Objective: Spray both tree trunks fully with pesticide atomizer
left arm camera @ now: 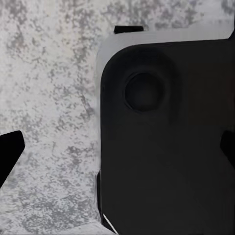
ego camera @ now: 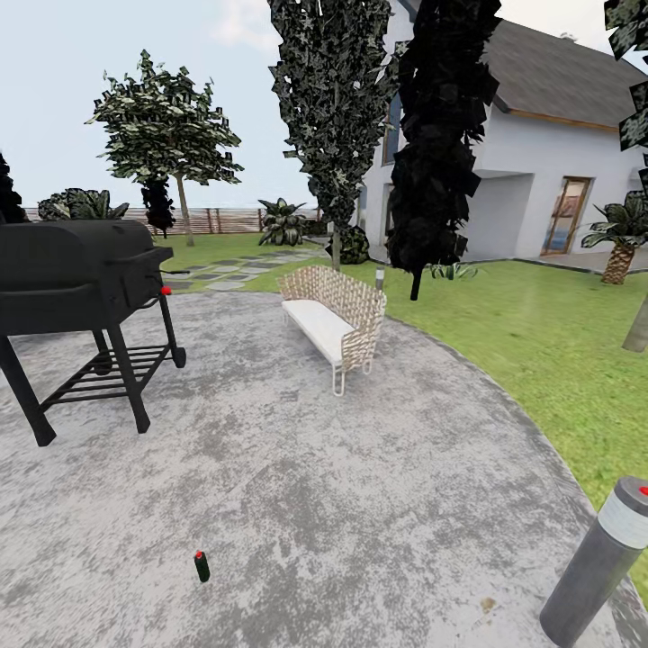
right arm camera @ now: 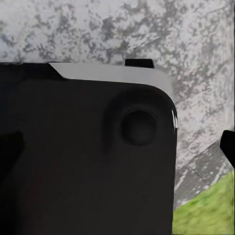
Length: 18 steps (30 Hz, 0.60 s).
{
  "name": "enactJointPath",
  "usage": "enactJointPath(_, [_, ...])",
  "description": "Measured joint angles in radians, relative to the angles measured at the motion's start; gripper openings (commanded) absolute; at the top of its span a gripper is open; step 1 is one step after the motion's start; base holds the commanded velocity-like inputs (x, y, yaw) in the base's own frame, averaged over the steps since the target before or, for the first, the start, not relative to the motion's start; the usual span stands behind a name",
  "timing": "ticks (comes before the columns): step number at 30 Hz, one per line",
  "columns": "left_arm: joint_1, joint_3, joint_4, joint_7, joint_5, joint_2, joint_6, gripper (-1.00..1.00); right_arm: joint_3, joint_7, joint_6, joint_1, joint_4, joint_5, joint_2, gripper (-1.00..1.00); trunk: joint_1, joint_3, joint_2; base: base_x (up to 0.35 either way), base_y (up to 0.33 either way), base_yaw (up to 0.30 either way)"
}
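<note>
standing back on floor [ego camera: 360,504], atomizer [ego camera: 202,566] upright, near, slightly left, well short of grill [ego camera: 76,270] and bench [ego camera: 335,317]. wrist cams face robot base over paving; gripper states: cannot tell. arms look stowed for driving.

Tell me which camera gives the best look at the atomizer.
The head view. The atomizer stands upright and alone on the grey floor, near the picture's lower left, its red top visible. In the wrist views I see mottled paving and a dark robot part, with a strip of lawn in the right one, and cannot make out the bottle.
</note>
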Motion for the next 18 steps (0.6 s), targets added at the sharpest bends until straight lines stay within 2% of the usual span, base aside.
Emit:
enactJointPath(4, [-0.021,0.0,-0.023,0.0,0.0,0.006,-0.001,1.0,0.0,0.001,-0.022,-0.001,-0.023,0.0,-0.022,1.0,0.0,0.0,0.0,0.0,0.0,0.0])
enactJointPath(8, [-0.042,-0.004,-0.045,0.0,-0.008,0.001,-0.001,1.0,0.001,0.007,-0.045,-0.007,-0.045,0.011,-0.04,1.0,0.0,0.0,0.0,0.0,0.0,0.0])
enactJointPath(9, [-0.059,-0.004,-0.134,0.0,-0.009,0.0,-0.001,1.0,0.001,0.008,-0.223,-0.01,-0.081,0.012,-0.04,1.0,0.0,0.0,0.0,0.0,0.0,0.0])
enactJointPath(10, [-0.114,-0.005,-0.289,0.0,-0.01,0.0,-0.005,1.0,0.001,0.009,-0.232,-0.015,-0.221,0.012,-0.04,1.0,0.0,0.0,0.0,0.0,0.0,0.0])
enactJointPath(11, [-0.171,-0.004,-0.429,0.0,-0.007,0.002,-0.018,1.0,0.0,0.009,-0.232,-0.017,-0.419,0.01,-0.04,1.0,0.0,0.0,0.0,0.0,0.0,0.0])
enactJointPath(12, [-0.201,-0.004,-0.411,0.0,-0.005,0.003,-0.029,1.0,0.001,0.009,-0.232,-0.019,-0.58,0.011,-0.04,1.0,0.0,0.0,0.0,0.0,0.0,0.0])
enactJointPath(13, [-0.166,-0.003,-0.407,0.0,-0.003,0.003,-0.035,1.0,0.0,0.009,-0.232,-0.018,-0.577,0.011,-0.039,1.0,0.0,0.0,0.0,0.0,0.0,0.0])
enactJointPath(18, [-0.179,0.0,-0.399,-0.001,0.003,-0.001,-0.08,1.0,0.001,0.011,-0.233,-0.018,-0.566,0.015,-0.042,1.0,0.0,0.0,0.0,0.0,0.0,0.0])
